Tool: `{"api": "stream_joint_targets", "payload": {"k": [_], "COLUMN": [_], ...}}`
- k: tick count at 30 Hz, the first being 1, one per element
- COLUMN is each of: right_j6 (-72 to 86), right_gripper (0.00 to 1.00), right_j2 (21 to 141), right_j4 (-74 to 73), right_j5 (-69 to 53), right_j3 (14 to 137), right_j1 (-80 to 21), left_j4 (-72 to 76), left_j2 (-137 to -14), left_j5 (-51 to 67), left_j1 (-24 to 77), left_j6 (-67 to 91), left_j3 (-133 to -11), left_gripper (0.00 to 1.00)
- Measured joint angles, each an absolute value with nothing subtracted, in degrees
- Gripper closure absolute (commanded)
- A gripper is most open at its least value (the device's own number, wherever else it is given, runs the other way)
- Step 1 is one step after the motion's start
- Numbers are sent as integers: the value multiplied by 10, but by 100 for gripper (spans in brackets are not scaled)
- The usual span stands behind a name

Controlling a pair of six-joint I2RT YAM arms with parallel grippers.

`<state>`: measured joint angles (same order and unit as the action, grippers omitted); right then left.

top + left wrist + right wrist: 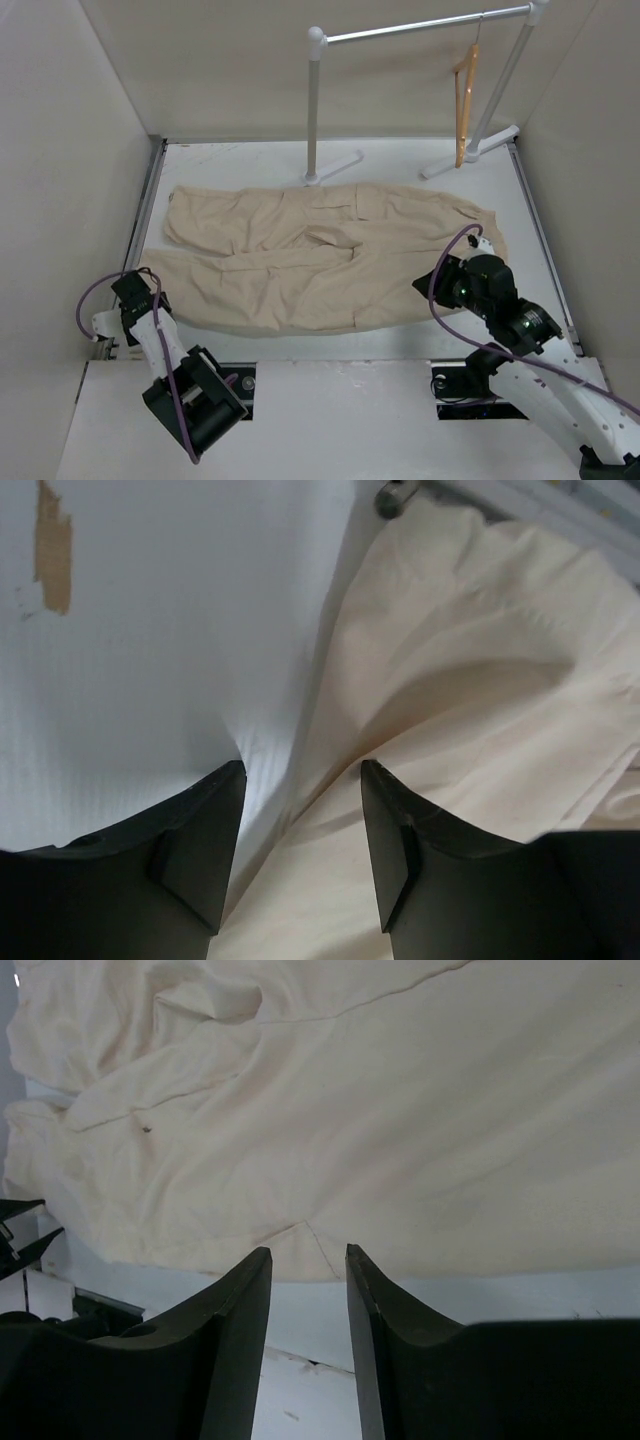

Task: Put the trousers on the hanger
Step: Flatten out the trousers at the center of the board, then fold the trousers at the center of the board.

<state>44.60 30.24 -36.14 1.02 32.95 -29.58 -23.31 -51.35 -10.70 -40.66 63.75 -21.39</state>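
The white tabletop (240, 160) carried the wrinkled trousers (300, 260), spread flat across its middle, and the feet of a white rail (313, 110) behind them.

**Cloth across the middle, room at the edges**

The trousers (320, 255) cover the table (240, 160) almost from side to side. That leaves one bare strip along the near edge and another behind the cloth.

The left gripper (135, 290), jaws apart, sits at the cloth's left end, hemmed in by the left wall (70, 150). The right gripper (445, 275), jaws apart and empty, hangs at the near right edge of the cloth.

Behind, the rail's left post (313, 110) and its foot (335, 165) stand just beside the cloth. The hanger (464, 105) hangs close to the slanted right post (505, 80). There is open air to its left under the bar (420, 28).
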Motion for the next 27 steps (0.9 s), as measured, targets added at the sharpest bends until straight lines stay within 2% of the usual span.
{"api": "stream_joint_targets", "payload": {"k": [3,8,11,14,19,27], "right_j6": [444,444,444,443,442,475], "right_gripper": [52,52,51,48,40,38], "right_j2": [308,328,341,349,350,389], "right_j4": [-364,-369,-369,-369,-375,-439], "right_j5": [10,10,10,14,38,141], "right_j3": [330,337,348,357,360,361], "right_j1": [-296,-293,-293,-291,-246,-94], "left_j4": [-195,-143,-116,-111,-170,-290], "left_j2": [-542,-607,-640,-651,-610,-484], "left_j5": [-107,-102,-98,-93,-91,-122], "left_j1": [-409,-410,-410,-410,-408,-339], "left_j6": [640,640,643,645,643,618], "left_j3": [-218,-240,-250,-251,-262,-373], "left_gripper": [51,60,82,92,95,95]}}
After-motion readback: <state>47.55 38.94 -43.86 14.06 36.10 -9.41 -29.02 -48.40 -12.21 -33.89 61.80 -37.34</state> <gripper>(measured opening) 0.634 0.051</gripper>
